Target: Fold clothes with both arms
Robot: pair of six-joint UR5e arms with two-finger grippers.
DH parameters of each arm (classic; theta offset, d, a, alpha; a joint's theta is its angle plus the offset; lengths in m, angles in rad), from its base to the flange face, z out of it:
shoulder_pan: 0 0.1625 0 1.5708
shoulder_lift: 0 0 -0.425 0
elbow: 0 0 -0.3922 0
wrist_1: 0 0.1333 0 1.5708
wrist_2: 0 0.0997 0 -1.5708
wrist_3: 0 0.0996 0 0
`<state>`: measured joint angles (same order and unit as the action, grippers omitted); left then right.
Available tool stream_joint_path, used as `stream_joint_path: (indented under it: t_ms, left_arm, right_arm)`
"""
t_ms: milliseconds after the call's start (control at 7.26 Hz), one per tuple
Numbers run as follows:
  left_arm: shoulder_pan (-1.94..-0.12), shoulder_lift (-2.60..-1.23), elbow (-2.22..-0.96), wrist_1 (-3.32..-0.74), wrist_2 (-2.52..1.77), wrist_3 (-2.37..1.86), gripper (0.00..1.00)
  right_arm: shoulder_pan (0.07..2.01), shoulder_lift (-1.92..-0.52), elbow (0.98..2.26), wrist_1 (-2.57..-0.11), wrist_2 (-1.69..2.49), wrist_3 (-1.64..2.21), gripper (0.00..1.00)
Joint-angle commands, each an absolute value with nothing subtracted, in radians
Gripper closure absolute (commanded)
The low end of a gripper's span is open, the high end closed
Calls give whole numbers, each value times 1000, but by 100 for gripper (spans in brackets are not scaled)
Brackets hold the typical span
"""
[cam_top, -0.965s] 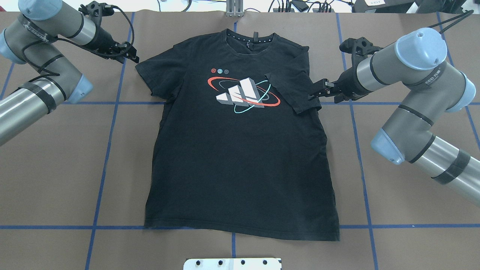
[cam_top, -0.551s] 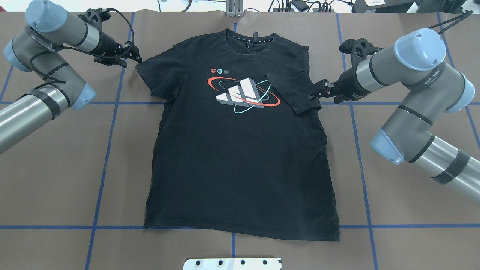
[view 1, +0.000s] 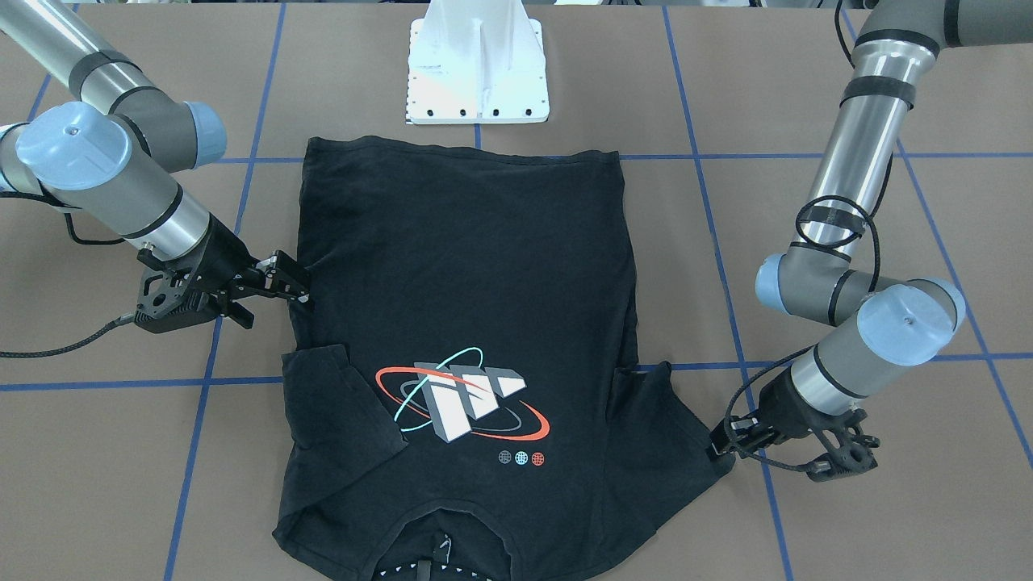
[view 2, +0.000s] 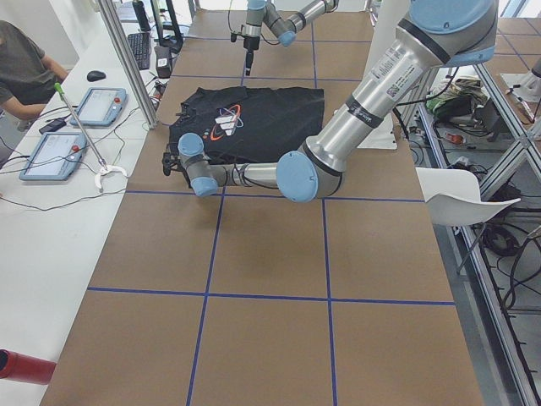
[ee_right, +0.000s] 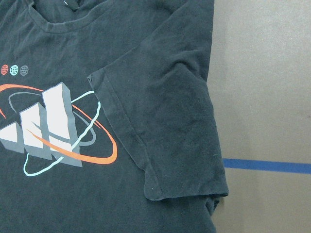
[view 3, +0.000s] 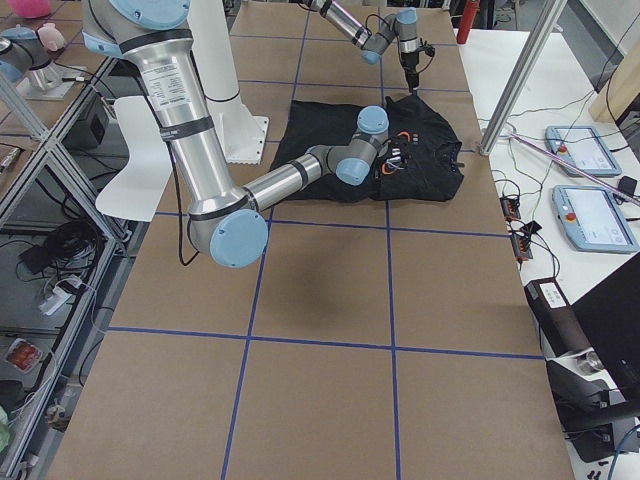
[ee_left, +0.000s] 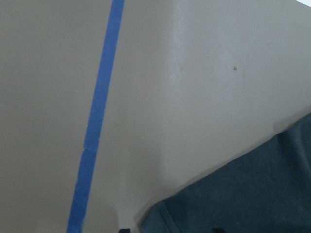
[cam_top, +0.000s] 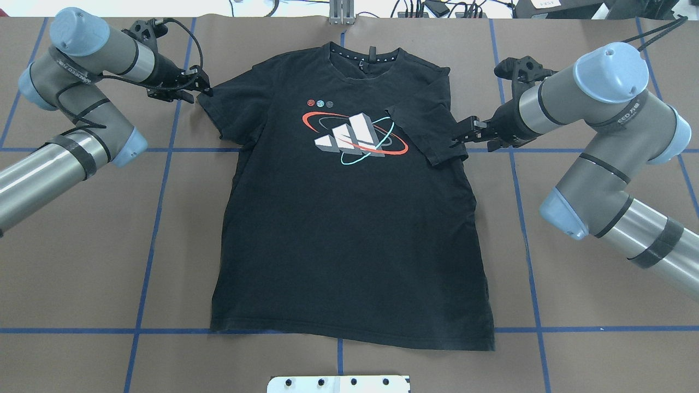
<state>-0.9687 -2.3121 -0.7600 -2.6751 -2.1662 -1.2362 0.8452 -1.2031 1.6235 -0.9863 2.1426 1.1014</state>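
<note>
The black T-shirt lies flat on the bench, graphic up, with the sleeve on my right folded inward. My right gripper sits open beside that fold. My left gripper is closing at the other sleeve's tip.

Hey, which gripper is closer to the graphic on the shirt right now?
Right. The right gripper is at the folded-in sleeve just beside the graphic; the left gripper is at the other sleeve, at its outer tip, farther away.
</note>
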Motion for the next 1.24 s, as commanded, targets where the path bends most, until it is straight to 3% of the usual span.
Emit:
stream_joint_path:
  t_ms: [0,413,551,689,827,1102]
  left_arm:
    - [-966,-2318,-750,-2675,-2145,-1236,44]
    - [-965,-2319,-738,-2677,-2137,-1236,47]
    - [-965,-2319,-738,-2677,-2135,-1236,56]
    - [-965,-2319,-738,-2677,-2135,-1236,90]
    - [-965,-2319,-738,-2677,-2137,-1236,100]
    - [-968,-2330,-750,-2680,-2138,-1255,100]
  right_arm:
    - [845,-1204,1623,-986,2143,1101,0]
    - [845,-1203,1623,-986,2143,1101,0]
    - [845,-1204,1623,-986,2143,1101,0]
    - [845,-1203,1623,-986,2141,1101,0]
    - [845,-1204,1623,-986,2141,1101,0]
    - [845,-1207,1624,-986,2141,1101,0]
